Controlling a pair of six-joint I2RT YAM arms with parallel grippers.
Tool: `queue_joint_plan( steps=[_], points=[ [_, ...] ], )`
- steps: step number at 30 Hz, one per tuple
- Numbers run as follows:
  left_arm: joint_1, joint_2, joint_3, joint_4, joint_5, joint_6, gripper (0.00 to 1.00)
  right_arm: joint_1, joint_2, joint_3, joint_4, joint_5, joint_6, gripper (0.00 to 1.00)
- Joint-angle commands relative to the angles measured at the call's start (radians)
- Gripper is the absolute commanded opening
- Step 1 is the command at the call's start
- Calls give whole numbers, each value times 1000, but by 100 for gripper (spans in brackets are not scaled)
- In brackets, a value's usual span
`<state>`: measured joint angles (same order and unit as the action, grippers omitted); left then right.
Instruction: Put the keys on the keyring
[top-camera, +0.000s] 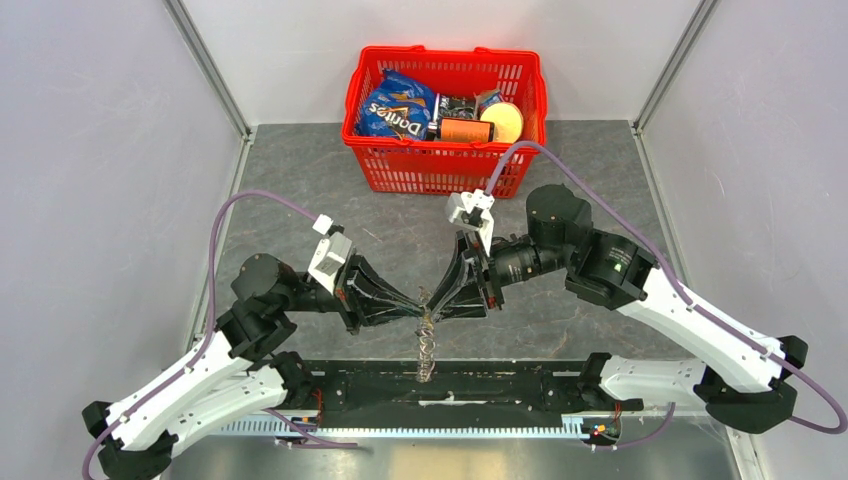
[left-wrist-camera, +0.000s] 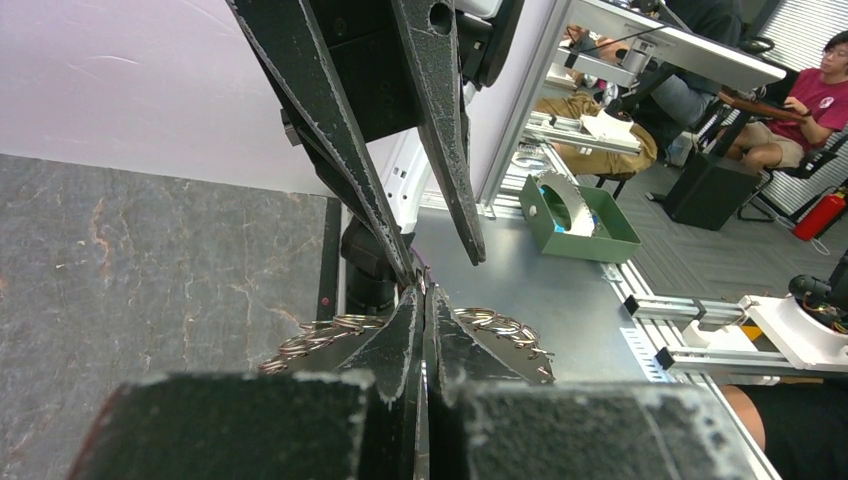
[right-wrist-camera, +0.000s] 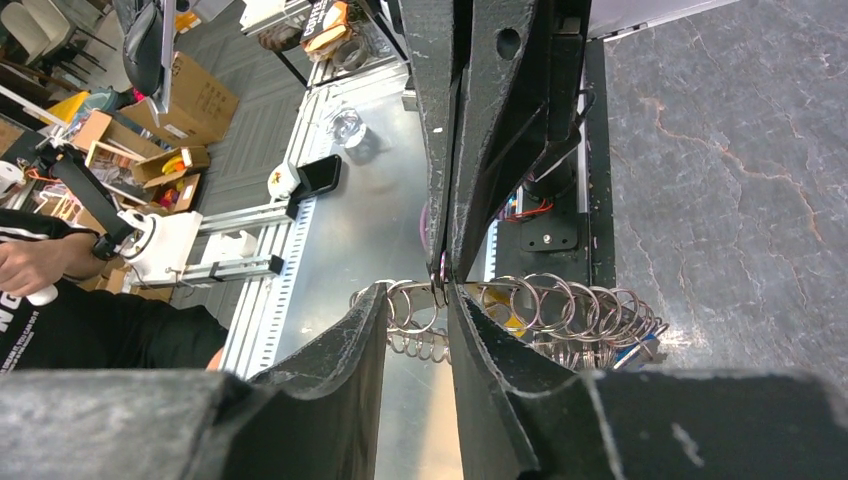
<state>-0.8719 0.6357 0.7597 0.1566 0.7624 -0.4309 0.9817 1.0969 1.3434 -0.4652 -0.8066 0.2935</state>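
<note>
two arms reach in from either side and meet tip to tip over the near middle of the grey stone-patterned bench (top-camera: 300, 180). on the left, the left end effector (top-camera: 418, 300) is closed, its two black fingers pressed flat together with no gap. the right wrist view shows their tips pinching one steel loop of the keyring (top-camera: 428, 345).

the keyring shows as a string of linked split rings, not one tidy circle. seen from above, it trails from the pinch toward the near edge, and its far end lies over the black rail (top-camera: 520, 385) between the arm bases. whether it rests on anything there cannot be told. in the right wrist view a small yellow patch (right-wrist-camera: 508, 322) sits among the loops, too hidden to say if it is a key.

behind the meeting point, at the far edge, stands a red basket (top-camera: 360, 100) holding a blue doritos bag (top-camera: 398, 108) and other groceries.

on the right, the right end effector (top-camera: 436, 305) is open. its fingers are spread with a clear gap, one on each side of the pinched loops, gripping nothing.
</note>
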Motion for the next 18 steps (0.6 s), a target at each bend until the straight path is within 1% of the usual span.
queue_joint_plan(
  steps=[1, 10, 14, 17, 18],
  points=[
    [1, -7, 0, 89, -17, -39, 2, 23, 2, 8, 11, 19, -33, 35],
    [1, -10, -2, 96, -34, -41, 2, 49, 6, 16, -14, 61, -55, 29],
    [1, -9, -2, 101, -35, -45, 2, 55, 6, 19, -17, 78, -57, 23],
    [1, -10, -3, 102, -37, -46, 2, 61, 5, 23, -23, 95, -62, 10],
    [1, -10, -3, 103, -37, -47, 2, 63, 5, 26, -25, 105, -63, 2]
  ],
)
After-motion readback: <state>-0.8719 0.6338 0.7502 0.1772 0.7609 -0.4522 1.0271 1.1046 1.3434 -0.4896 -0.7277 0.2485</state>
